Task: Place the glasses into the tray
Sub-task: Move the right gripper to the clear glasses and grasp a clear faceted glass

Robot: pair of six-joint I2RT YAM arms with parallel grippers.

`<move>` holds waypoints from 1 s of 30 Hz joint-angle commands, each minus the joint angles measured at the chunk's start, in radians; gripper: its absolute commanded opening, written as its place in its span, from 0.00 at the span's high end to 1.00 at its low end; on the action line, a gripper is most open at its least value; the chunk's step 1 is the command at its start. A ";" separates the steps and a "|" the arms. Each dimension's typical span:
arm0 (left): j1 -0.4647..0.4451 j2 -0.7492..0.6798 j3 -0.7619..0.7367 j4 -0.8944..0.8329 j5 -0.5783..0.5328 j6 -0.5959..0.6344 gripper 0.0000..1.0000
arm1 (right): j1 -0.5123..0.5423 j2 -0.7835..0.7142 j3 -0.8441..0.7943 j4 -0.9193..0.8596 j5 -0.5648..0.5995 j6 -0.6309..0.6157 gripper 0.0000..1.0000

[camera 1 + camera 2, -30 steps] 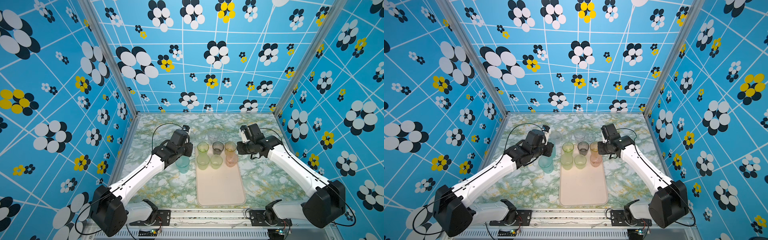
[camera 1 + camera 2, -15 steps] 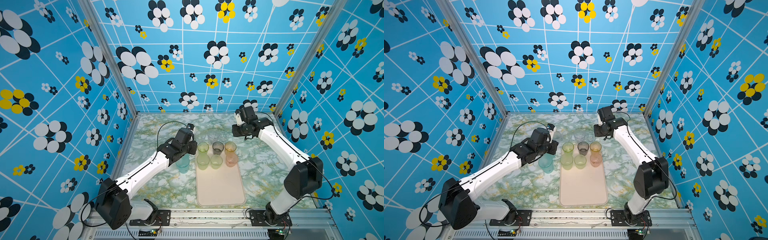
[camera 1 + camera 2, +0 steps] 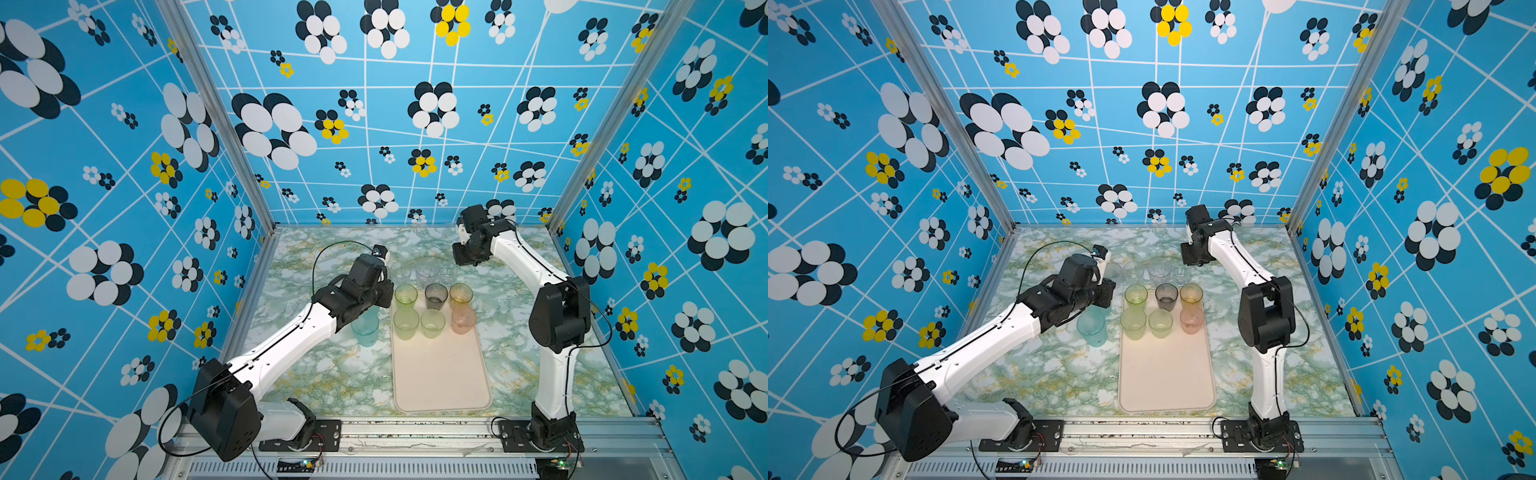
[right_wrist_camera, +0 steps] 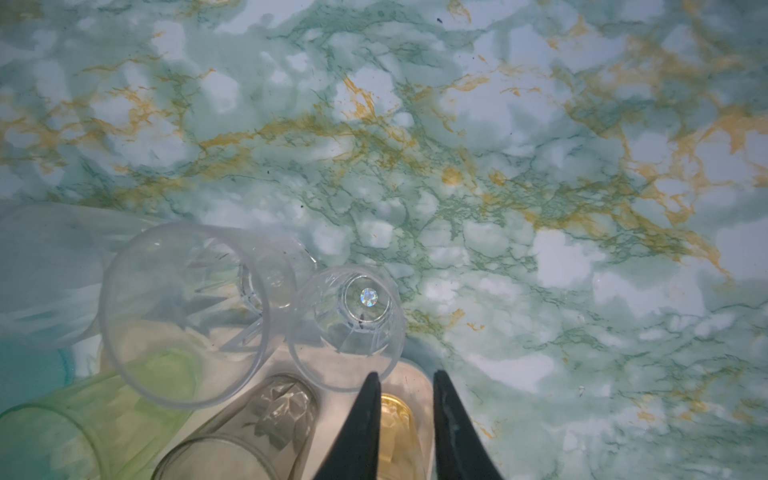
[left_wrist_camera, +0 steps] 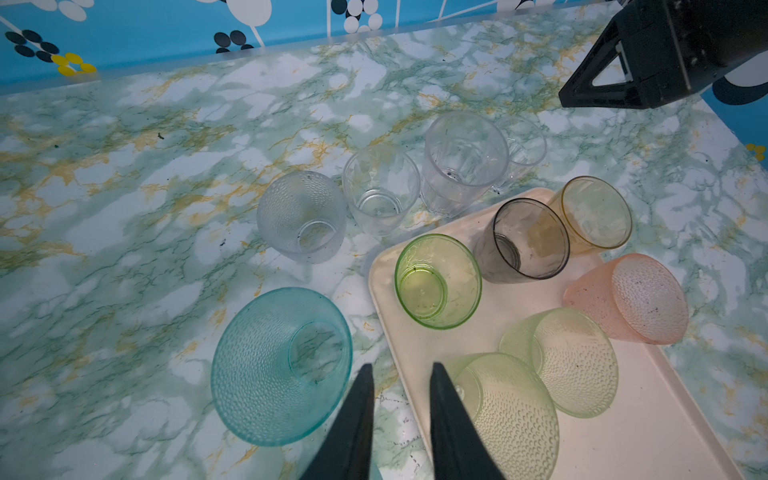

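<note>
Six tinted glasses [image 3: 432,323] crowd the tray's [image 3: 440,374] upper end in both top views, I'd guess to save room below. The left gripper [image 5: 401,365], jaws slightly parted and empty, hangs between the teal glass [image 3: 365,330] and the tray's left edge. The right gripper [image 4: 405,374], likewise parted and empty, hovers just right of the clear glasses [image 3: 426,272].

Blue flowered walls [image 3: 540,62], green-marbled tabletop [image 3: 340,374]

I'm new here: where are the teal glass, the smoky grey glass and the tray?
teal glass [image 5: 262,374]: left wrist view, dimpled wall.
smoky grey glass [image 3: 435,298]: in a top view, inner wall.
tray [image 3: 440,374]: in a top view, bare floor.
</note>
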 commanded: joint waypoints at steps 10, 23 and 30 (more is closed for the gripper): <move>0.025 -0.047 -0.011 -0.024 -0.011 -0.003 0.74 | -0.008 0.060 0.048 -0.058 -0.032 -0.009 0.76; 0.031 -0.047 -0.013 -0.028 -0.010 -0.003 0.74 | -0.015 0.123 0.067 -0.065 -0.042 -0.011 0.79; 0.036 -0.045 -0.014 -0.028 -0.007 -0.003 0.74 | -0.016 0.142 0.073 -0.064 -0.048 -0.011 0.79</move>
